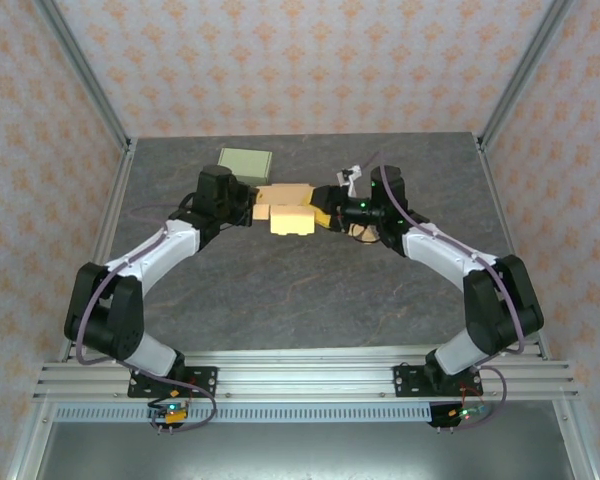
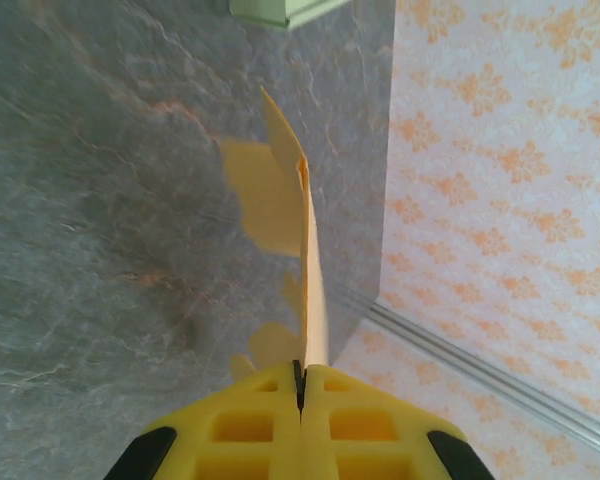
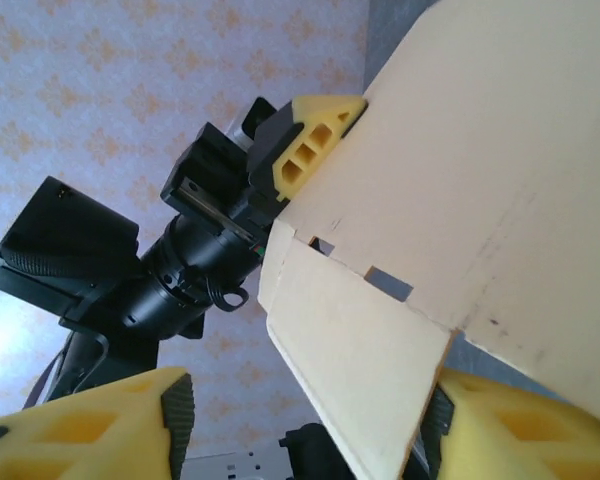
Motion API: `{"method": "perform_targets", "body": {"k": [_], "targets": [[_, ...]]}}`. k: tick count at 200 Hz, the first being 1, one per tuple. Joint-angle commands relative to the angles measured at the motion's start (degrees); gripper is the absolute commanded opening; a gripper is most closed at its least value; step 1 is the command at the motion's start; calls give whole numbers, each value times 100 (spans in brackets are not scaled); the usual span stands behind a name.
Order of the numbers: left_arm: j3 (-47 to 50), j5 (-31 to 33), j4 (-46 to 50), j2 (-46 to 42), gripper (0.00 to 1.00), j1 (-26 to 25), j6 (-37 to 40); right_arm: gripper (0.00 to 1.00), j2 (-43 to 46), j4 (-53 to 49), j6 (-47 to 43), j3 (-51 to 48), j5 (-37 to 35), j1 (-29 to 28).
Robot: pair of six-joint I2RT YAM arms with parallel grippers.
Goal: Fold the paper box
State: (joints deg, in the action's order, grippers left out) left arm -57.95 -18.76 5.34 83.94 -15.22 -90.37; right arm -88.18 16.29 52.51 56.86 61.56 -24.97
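Left claw (image 2: 301,372) tight on paper box (image 2: 313,300) edge, right claw (image 3: 315,405) agape around flap (image 3: 355,335)

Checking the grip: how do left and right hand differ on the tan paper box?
The left hand is shut, pinching the tan paper box at an edge; the right hand is open, a flap between its fingers. Left hand meets the box's left side, right hand its right. Both have yellow fingers.

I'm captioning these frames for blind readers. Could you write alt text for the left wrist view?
The left gripper, yellow, is pinched shut on the thin edge of the tan paper box, seen edge-on. Behind lie a grey marbled table, a pale green object at the top edge and a patterned wall on the right.
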Motion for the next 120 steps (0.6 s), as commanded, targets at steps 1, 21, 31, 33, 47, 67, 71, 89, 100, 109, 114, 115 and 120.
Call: {"method": "perform_targets", "body": {"k": [1, 21, 31, 33, 47, 67, 71, 89, 100, 109, 114, 115, 120], "targets": [[-395, 344, 1542, -460, 0, 62, 569, 66, 153, -991, -1111, 489, -74, 45], [-854, 809, 2507, -754, 0, 63, 1347, 68, 343, -3280, -3067, 1275, -127, 45], [-1006, 1059, 2970, -916, 0, 71, 1583, 68, 365, -4338, -3896, 1718, -324, 45], [-1031, 1101, 3062, -955, 0, 78, 1625, 68, 368, -4493, -4031, 1805, -367, 45], [-1142, 1445, 3537, -1236, 0, 76, 1864, 69, 426, -5105, -4557, 2142, -672, 40], [-1206, 1751, 4026, -1667, 0, 78, 2093, 69, 528, -5054, -4722, 2202, -1014, 41], [-1232, 1803, 4124, -1747, 0, 80, 2160, 69, 550, -4967, -4736, 2181, -1039, 38], [-1444, 1816, 4468, -2086, 0, 79, 2817, 68, 684, -4304, -4698, 1955, -1073, 45], [-1670, 1977, 4945, -2247, 0, 72, 3000, 68, 767, -3823, -4567, 1767, -1283, 42], [-1844, 2072, 5192, -2364, 0, 72, 3338, 69, 793, -3575, -4526, 1683, -1512, 45], [-1938, 2062, 5269, -2402, 0, 68, 3615, 69, 800, -3501, -4509, 1655, -1627, 41], [-1956, 2062, 5294, -2410, 0, 70, 3671, 69, 797, -3497, -4506, 1654, -1650, 43], [-2085, 2072, 5463, -2426, 0, 59, 3850, 69, 794, -3428, -4489, 1623, -1782, 44]]}}
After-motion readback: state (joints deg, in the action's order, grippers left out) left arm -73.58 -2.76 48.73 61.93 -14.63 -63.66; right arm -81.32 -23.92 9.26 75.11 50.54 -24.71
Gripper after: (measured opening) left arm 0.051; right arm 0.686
